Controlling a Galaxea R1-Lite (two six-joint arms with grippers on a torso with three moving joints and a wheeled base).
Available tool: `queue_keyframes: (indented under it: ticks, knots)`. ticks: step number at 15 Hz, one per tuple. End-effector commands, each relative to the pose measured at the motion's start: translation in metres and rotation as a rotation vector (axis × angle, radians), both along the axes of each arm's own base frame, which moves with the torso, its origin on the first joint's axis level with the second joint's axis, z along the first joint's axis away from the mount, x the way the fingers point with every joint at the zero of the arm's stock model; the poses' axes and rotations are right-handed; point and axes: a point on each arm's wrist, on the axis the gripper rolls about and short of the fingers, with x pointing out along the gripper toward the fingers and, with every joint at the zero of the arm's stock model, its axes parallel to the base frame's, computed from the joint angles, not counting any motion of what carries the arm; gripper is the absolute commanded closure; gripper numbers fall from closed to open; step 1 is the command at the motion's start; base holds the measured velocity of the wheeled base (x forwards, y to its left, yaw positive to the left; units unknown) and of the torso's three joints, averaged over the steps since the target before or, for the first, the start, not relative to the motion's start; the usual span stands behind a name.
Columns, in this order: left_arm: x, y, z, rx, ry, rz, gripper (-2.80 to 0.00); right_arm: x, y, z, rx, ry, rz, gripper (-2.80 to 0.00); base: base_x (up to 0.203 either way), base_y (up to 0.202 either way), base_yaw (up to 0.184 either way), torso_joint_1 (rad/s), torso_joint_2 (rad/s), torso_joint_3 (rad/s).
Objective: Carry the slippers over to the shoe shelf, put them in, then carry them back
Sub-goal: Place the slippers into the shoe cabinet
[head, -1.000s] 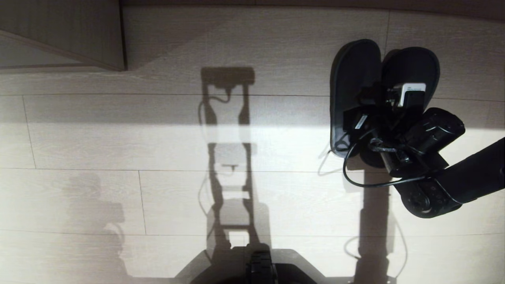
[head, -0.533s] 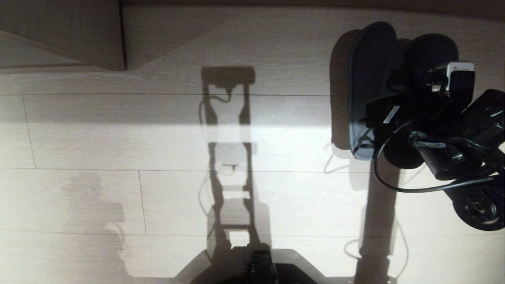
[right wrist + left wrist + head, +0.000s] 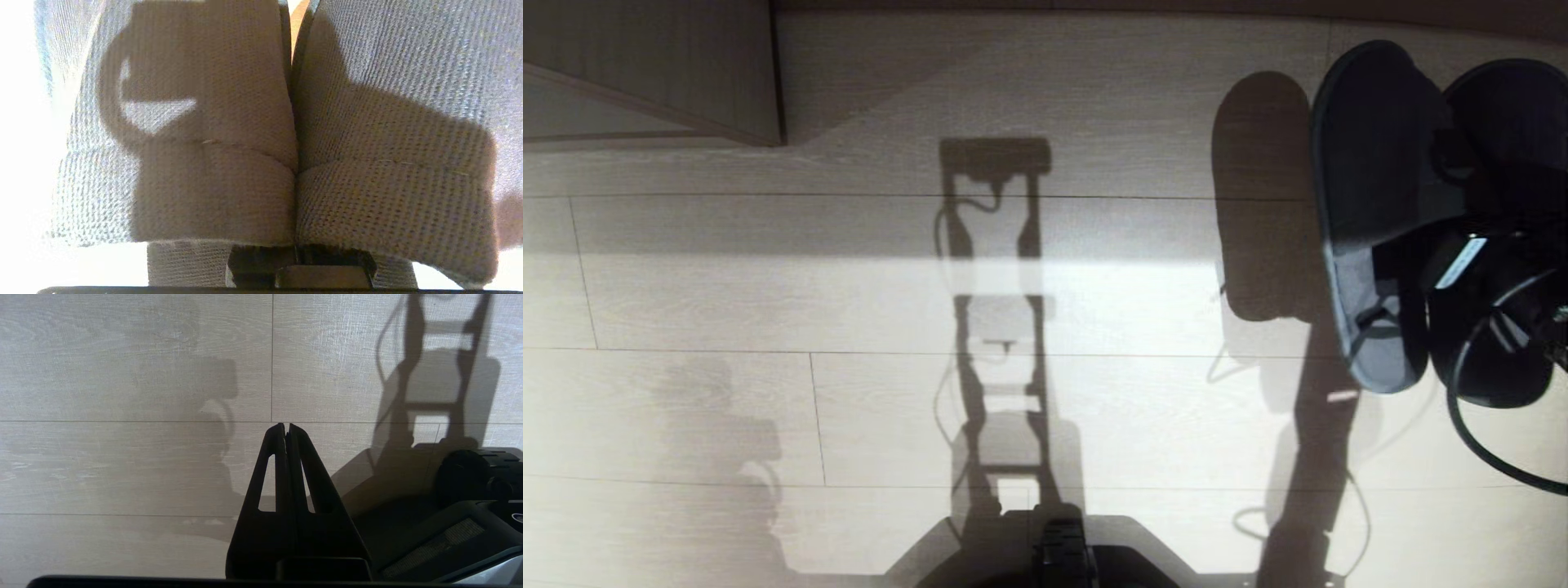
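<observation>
The two dark grey-blue slippers (image 3: 1372,163) hang side by side at the right edge of the head view, lifted off the floor, their shadow (image 3: 1258,196) lying apart to their left. My right gripper (image 3: 302,265) is shut on them. In the right wrist view only its base shows, and the woven toe bands (image 3: 212,192) are pressed together over its hidden fingers. The right wrist body and cable (image 3: 1486,343) sit partly over the slippers. My left gripper (image 3: 286,426) is shut and empty, parked above the floor beside the base. The shoe shelf's open compartment is out of view.
A beige wood-grain furniture corner (image 3: 654,73) juts in at the far left. Pale plank flooring (image 3: 931,392) spreads ahead of my base (image 3: 1058,555), crossed by a sunlit band and the robot's shadow.
The right arm has lifted the slippers off the floor and carried them up and to the right, closer to the head camera. Their shadow now lies apart. The left arm has kept still.
</observation>
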Motion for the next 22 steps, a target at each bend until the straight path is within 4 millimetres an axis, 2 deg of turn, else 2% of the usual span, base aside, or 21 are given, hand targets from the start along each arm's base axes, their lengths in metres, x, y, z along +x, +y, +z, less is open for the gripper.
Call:
queue_keyframes:
  ticks: [1,3,6,8,10,15,17,19,22]
  knots:
    - [0.0,0.0,0.0,0.0,-0.001,-0.001,0.0,-0.048,-0.01,0.017,0.018,-0.087,0.0,0.0,0.0,0.0,0.0,0.0,0.0,0.0]
    - [0.0,0.0,0.0,0.001,-0.001,0.001,0.0,-0.09,-0.019,0.019,0.02,-0.095,0.001,0.0,0.0,0.0,0.0,0.0,0.0,0.0]
    - [0.0,0.0,0.0,0.001,-0.001,0.001,0.0,-0.142,-0.03,0.004,0.005,-0.034,0.007,0.0,0.0,0.0,0.0,0.0,0.0,0.0]
    - [0.0,0.0,0.0,0.001,-0.001,-0.001,0.0,-0.169,-0.036,-0.009,0.001,-0.017,-0.003,0.0,0.0,0.0,0.0,0.0,0.0,0.0]
    - [0.0,0.0,0.0,0.003,-0.001,-0.001,0.0,-0.186,-0.04,-0.03,-0.001,-0.012,-0.037,0.0,0.0,0.0,0.0,0.0,0.0,0.0]
    - [0.0,0.0,0.0,0.0,-0.001,0.001,0.0,-0.207,-0.042,-0.076,-0.002,-0.009,-0.018,0.0,0.0,0.0,0.0,0.0,0.0,0.0]
    - [0.0,0.0,0.0,0.0,-0.001,0.0,0.0,-0.207,-0.042,-0.094,0.013,0.018,-0.043,0.0,0.0,0.0,0.0,0.0,0.0,0.0]
    - [0.0,0.0,0.0,0.0,-0.001,-0.001,0.0,-0.21,-0.042,-0.104,0.019,0.022,-0.077,0.0,0.0,0.0,0.0,0.0,0.0,0.0]
    - [0.0,0.0,0.0,0.0,-0.001,0.0,0.0,-0.211,-0.041,-0.141,0.018,0.096,-0.105,0.0,0.0,0.0,0.0,0.0,0.0,0.0]
